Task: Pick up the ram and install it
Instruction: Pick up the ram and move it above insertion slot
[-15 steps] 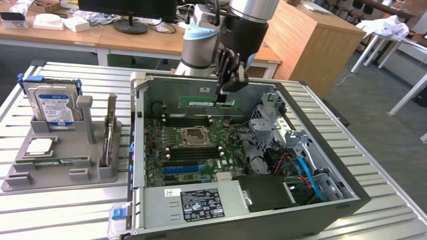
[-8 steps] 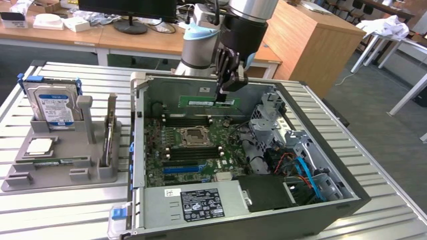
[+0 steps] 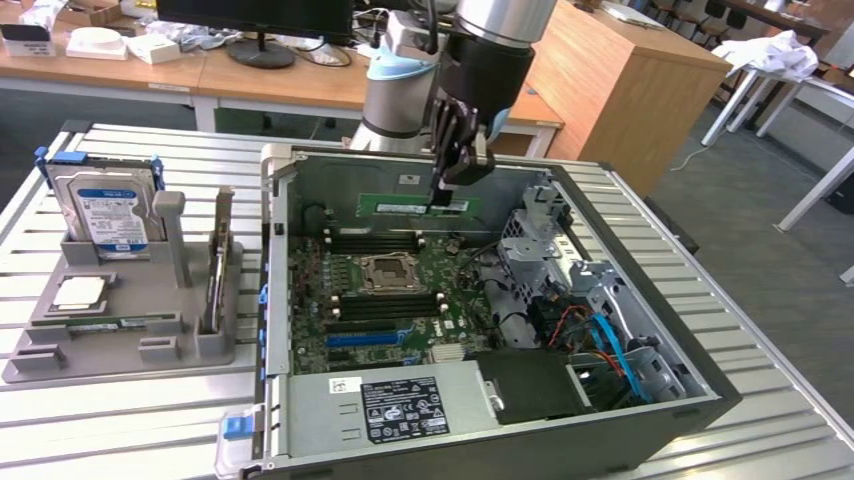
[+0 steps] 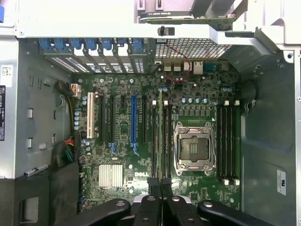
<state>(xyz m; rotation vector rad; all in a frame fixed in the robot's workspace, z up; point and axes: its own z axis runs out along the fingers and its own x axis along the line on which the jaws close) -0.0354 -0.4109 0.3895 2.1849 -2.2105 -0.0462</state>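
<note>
My gripper (image 3: 446, 196) is shut on the ram (image 3: 400, 206), a long green stick with a pale label. It hangs level over the back part of the open computer case (image 3: 641, 300), well above the motherboard (image 3: 380, 300). In the wrist view the ram (image 4: 160, 136) shows edge-on as a thin line running up from my fingertips (image 4: 154, 184). It lies over the black memory slots (image 4: 165, 141) just beside the empty processor socket (image 4: 190, 150). My gripper (image 4: 160, 186) holds the stick nearer to one end.
On the exterior view's left, a grey holder (image 3: 134, 330) carries a hard drive (image 3: 114, 215) with a blue-and-white label, a square silver chip (image 3: 80, 292) and a thin upright board (image 3: 218, 265). Inside the case are a power supply (image 3: 400, 405), blue cables (image 3: 614, 345) and a metal drive cage (image 3: 541, 230).
</note>
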